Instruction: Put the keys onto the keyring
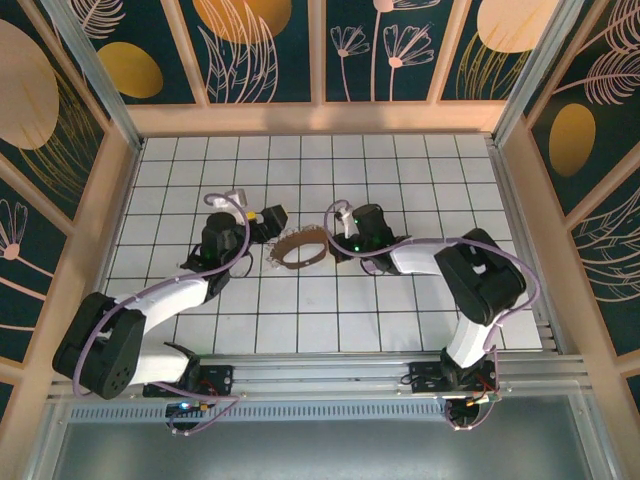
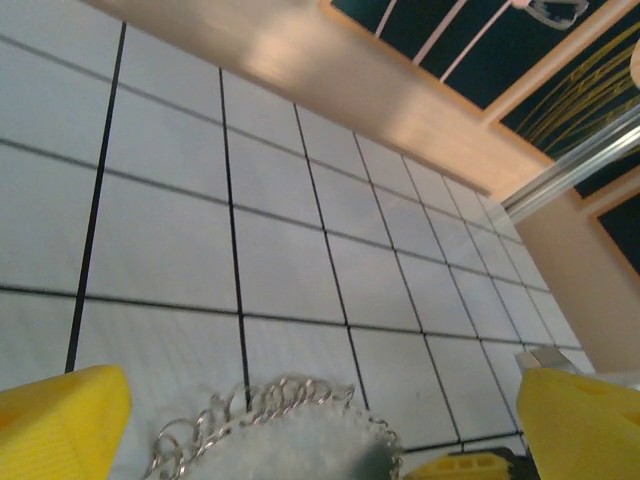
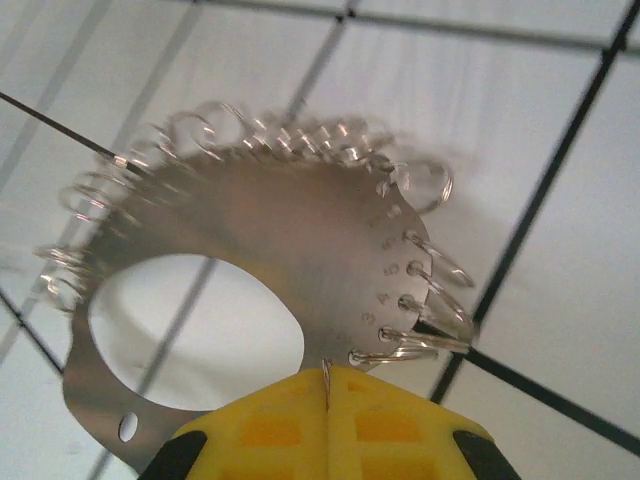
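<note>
Metal keyring (image 3: pixel 250 230): mid-table, between arms. Right gripper (image 3: pixel 328 378): clenched on its rim. Left gripper (image 2: pixel 320 420): released, over opposite edge. You: hold pinch firm, plate level, avoid twisting.

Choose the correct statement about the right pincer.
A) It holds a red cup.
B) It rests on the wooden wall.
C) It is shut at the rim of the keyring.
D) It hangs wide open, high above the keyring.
C: in the right wrist view, the right pincer has its yellow tips pressed together at the rim of the metal keyring, with a thin metal piece in the seam.
</note>
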### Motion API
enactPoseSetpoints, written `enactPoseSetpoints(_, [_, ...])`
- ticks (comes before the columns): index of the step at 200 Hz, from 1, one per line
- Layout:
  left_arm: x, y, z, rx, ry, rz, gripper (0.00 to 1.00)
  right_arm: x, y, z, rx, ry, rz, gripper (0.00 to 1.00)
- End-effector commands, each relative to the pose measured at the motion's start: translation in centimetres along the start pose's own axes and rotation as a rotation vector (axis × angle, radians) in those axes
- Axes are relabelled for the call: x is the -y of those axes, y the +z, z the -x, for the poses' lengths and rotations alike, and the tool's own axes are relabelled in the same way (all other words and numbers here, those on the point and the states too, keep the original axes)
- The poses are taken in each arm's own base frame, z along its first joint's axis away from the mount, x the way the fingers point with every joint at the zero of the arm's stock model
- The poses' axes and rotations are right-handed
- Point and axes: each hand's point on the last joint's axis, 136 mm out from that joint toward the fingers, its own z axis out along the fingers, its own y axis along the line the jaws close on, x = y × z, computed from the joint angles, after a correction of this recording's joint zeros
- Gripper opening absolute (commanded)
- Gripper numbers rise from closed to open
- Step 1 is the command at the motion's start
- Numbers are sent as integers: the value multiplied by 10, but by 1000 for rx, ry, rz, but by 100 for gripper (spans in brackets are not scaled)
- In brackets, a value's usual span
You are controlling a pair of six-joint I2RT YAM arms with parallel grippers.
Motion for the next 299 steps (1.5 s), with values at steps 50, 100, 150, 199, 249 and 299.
enactPoseSetpoints(50, [68, 7, 62, 48, 173, -115, 98, -76, -70, 115, 283, -194, 314, 0])
enactPoseSetpoints(100, [93, 10, 70, 25, 254, -200, 94, -91, -103, 144, 343, -257, 484, 0])
enactPoseSetpoints(150, [111, 19, 58, -38, 247, -314, 83, -94, -128, 149, 376, -263, 588, 0])
enactPoseSetpoints(199, [106, 21, 57, -30, 230, -297, 81, -78, -118, 145, 367, -201, 527, 0])
enactPoseSetpoints(249, [91, 19, 65, 12, 222, -206, 85, -81, -81, 141, 322, -155, 534, 0])
enactPoseSetpoints(299, [87, 15, 73, 32, 230, -163, 87, -110, -56, 150, 321, -143, 652, 0])
